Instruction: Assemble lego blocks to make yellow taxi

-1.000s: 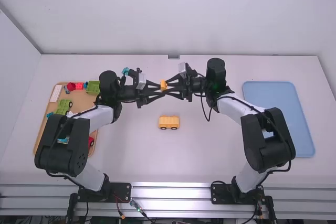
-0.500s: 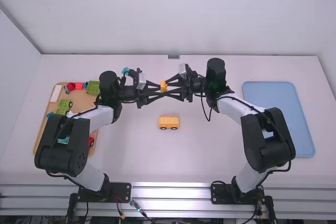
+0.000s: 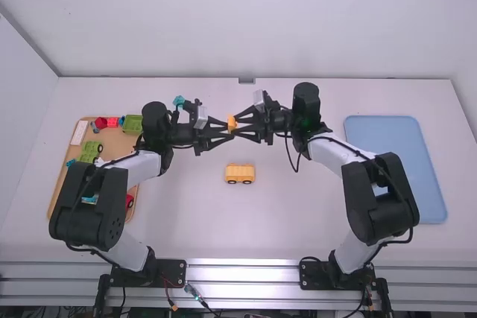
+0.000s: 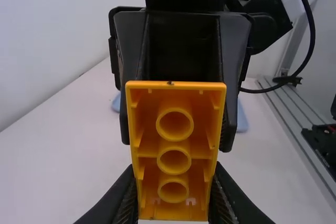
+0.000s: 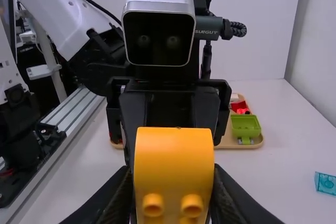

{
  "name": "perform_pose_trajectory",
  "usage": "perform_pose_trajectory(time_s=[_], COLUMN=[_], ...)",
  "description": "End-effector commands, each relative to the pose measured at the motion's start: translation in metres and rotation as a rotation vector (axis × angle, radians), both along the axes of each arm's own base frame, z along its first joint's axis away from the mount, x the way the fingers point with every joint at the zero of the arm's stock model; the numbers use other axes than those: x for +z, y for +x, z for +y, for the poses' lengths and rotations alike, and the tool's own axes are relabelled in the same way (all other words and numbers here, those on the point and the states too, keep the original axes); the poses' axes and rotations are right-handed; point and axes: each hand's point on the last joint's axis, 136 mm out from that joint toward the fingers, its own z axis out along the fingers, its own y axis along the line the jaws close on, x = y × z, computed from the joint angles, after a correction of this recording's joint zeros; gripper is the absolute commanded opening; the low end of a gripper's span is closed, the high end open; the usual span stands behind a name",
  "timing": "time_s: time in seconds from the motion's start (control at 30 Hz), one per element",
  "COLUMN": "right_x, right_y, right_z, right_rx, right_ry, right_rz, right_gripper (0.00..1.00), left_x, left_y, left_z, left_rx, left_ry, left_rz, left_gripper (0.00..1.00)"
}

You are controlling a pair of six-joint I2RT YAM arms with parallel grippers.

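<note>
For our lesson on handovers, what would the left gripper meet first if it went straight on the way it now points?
The left gripper holds the yellow block; straight on, it would likely meet the right gripper first, though the exact gap is unclear.

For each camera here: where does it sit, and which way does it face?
High view: fixed above and behind the arms, facing forward and down at the white table; left arm and right arm show from their bases.
Left wrist view: on the left wrist, facing the orange-yellow plastic block and right claw; its own fingers show.
Right wrist view: on the right wrist, facing the block and left claw; its own fingers show.
Both wrist views share the block, seen from opposite sides.
</note>
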Motion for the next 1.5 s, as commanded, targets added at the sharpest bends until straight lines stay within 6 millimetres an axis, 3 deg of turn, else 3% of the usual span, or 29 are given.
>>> perform_pose_trajectory(time_s=[0.0,0.13,0.17,0.23,0.27,0.3,0.33,0.5,0.57,0.63,0.7,0.77,0.9,0.93,0.97,1.03,1.23,1.47], right_x=[0.004,0.004,0.004,0.004,0.004,0.004,0.004,-0.001,-0.013,-0.026,-0.050,-0.064,-0.084,-0.096,-0.096,-0.113,-0.153,-0.196], right_y=[-0.006,-0.005,-0.006,-0.005,-0.005,-0.006,-0.006,0.018,0.041,0.057,0.074,0.076,0.068,0.059,0.059,0.037,-0.008,-0.030], right_z=[0.006,0.004,0.004,0.004,0.004,0.004,0.005,-0.004,-0.016,-0.027,-0.045,-0.058,-0.080,-0.090,-0.090,-0.101,-0.116,-0.128], right_rx=[0.048,0.046,0.047,0.046,0.046,0.047,0.046,-0.074,-0.200,-0.298,-0.450,-0.531,-0.626,-0.644,-0.644,-0.616,-0.450,-0.301], right_ry=[0.010,0.010,0.010,0.010,0.010,0.010,0.010,-0.016,-0.057,-0.098,-0.200,-0.294,-0.494,-0.634,-0.634,-0.854,-1.250,-1.488], right_rz=[-0.012,-0.011,-0.011,-0.011,-0.011,-0.011,-0.012,0.051,0.121,0.160,0.211,0.223,0.191,0.160,0.160,0.120,0.057,0.013], right_gripper=[0.34,0.28,0.27,0.26,0.25,0.25,0.25,0.23,0.10,0.04,0.03,0.03,0.04,0.06,0.06,0.06,0.06,0.02], left_x=[0.003,0.003,0.004,0.004,0.004,0.004,0.004,-0.001,-0.011,-0.019,-0.034,-0.044,-0.054,-0.056,-0.056,-0.058,-0.058,-0.059], left_y=[0.002,0.002,0.002,0.002,0.002,0.002,0.002,0.005,0.017,0.026,0.040,0.045,0.052,0.055,0.055,0.060,0.060,0.060], left_z=[0.002,0.003,0.003,0.003,0.003,0.003,0.003,0.004,0.008,0.013,0.019,0.025,0.031,0.034,0.034,0.038,0.037,0.039], left_rx=[0.021,0.023,0.022,0.022,0.022,0.022,0.023,0.044,0.117,0.179,0.286,0.335,0.389,0.418,0.418,0.452,0.455,0.459], left_ry=[0.001,0.000,0.000,0.000,-0.001,-0.001,0.000,0.006,0.023,0.038,0.072,0.110,0.152,0.161,0.161,0.172,0.173,0.174], left_rz=[-0.019,-0.023,-0.024,-0.031,-0.030,-0.032,-0.030,0.007,0.071,0.114,0.182,0.180,0.178,0.185,0.185,0.186,0.182,0.186], left_gripper=[0.02,0.02,0.06,0.53,0.55,0.83,0.99,0.99,0.99,0.99,0.99,0.99,0.99,0.99,0.99,0.99,0.99,0.99])
